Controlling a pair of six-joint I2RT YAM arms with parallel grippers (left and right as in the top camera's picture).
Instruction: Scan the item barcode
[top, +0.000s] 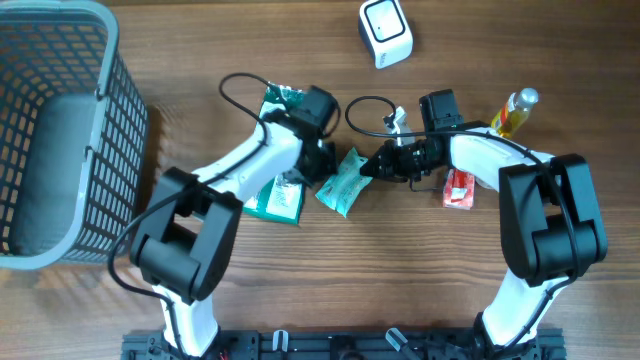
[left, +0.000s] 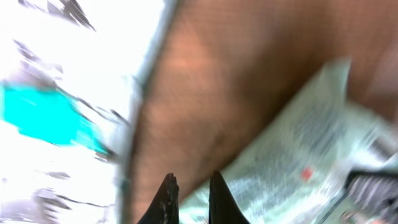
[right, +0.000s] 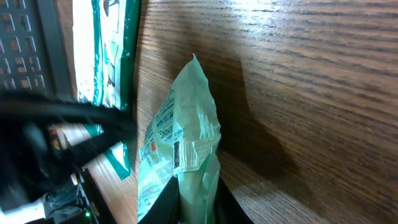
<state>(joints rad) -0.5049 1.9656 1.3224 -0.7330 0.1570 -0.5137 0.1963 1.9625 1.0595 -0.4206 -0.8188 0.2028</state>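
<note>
- Packet (top: 342, 182), pale green, at centre of table (top: 330, 290), printed face up, well apart from scanner.
- At 9 o'clock of the table, grey basket (top: 60, 130), upright.
- At 10 o'clock of the packet, green pouch (top: 275, 200), flat on the wood, partly under the left arm.
- Left gripper (left: 191, 190) closed tight, gripping nothing, tips just at the packet's 10 o'clock edge.
- Right gripper (right: 196, 200) clamped on the packet's 3 o'clock end, the crinkled film pinched between dark fingers.
- At 12 o'clock, white scanner (top: 385, 33).
- At 3 o'clock, red sachet (top: 458, 188) beside the right arm; yellow bottle (top: 515, 112) lying past it at 2 o'clock.
</note>
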